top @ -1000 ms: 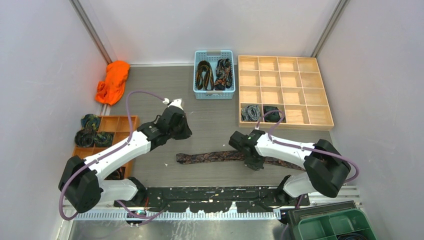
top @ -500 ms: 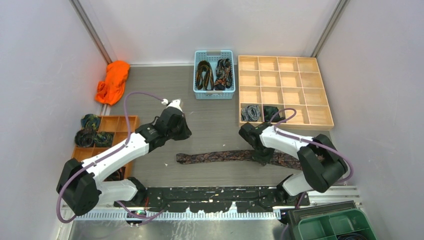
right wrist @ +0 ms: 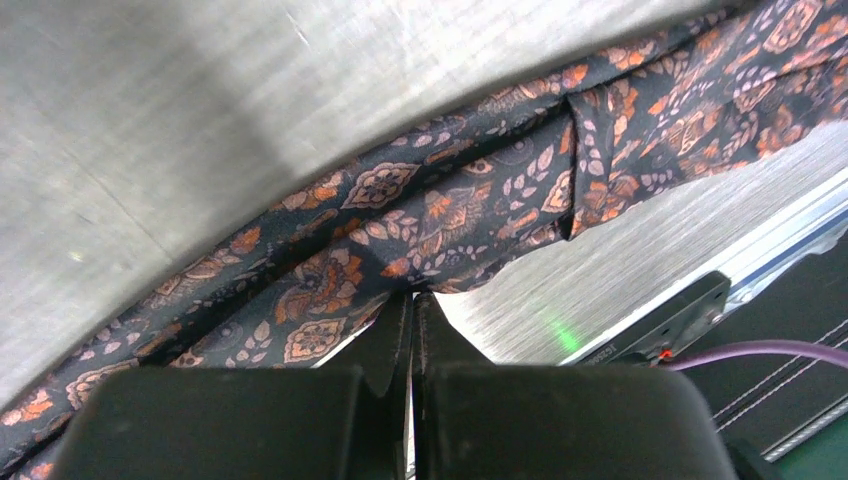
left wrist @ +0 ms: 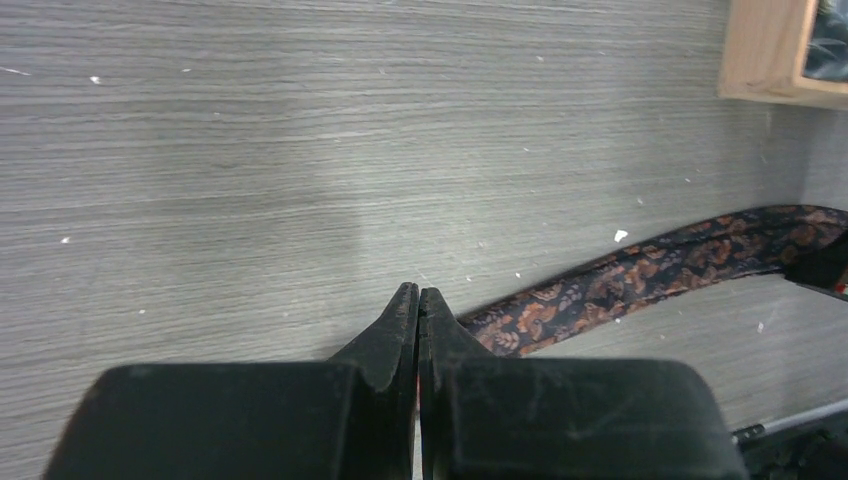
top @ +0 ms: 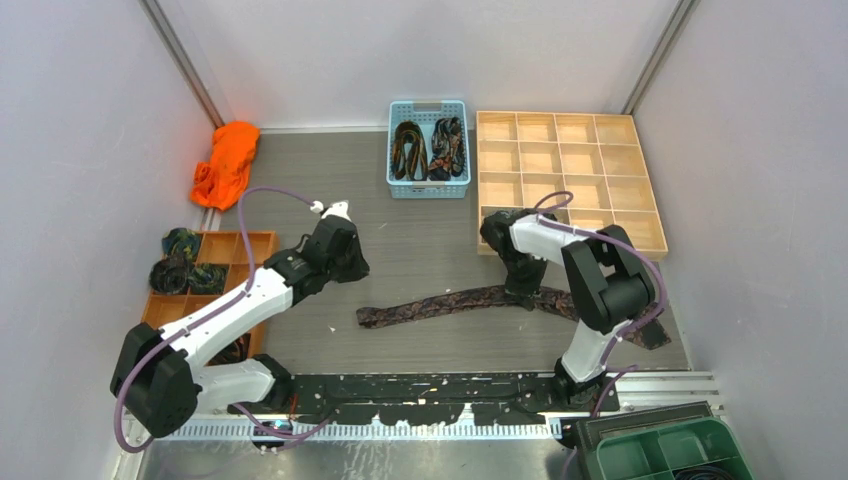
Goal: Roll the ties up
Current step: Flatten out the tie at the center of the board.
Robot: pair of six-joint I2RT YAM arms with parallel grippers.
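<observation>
A long paisley tie (top: 440, 303), dark with orange-brown figures, lies across the middle of the table and arches up toward my right gripper (top: 522, 288). In the right wrist view that gripper (right wrist: 412, 297) is shut, its tips pinching the near edge of the tie (right wrist: 420, 220), which folds and bunches there. My left gripper (top: 350, 268) hovers shut and empty above the tie's left end; the left wrist view shows its closed tips (left wrist: 418, 292) just left of the tie (left wrist: 680, 265). More ties (top: 428, 148) lie in the blue basket, and small coils (top: 180, 265) sit in the left tray.
The blue basket (top: 392, 150) stands at the back centre, with a wooden grid tray (top: 570, 115) to its right, just behind the right gripper. An orange-brown tray (top: 243, 247) sits at the left edge. A bright orange cloth (top: 226, 160) lies back left. A green bin (top: 670, 450) is at the near right.
My right gripper has swung back toward the wooden tray, dragging the tie's middle with it so the tie now arches. The left gripper drifted slightly left.
</observation>
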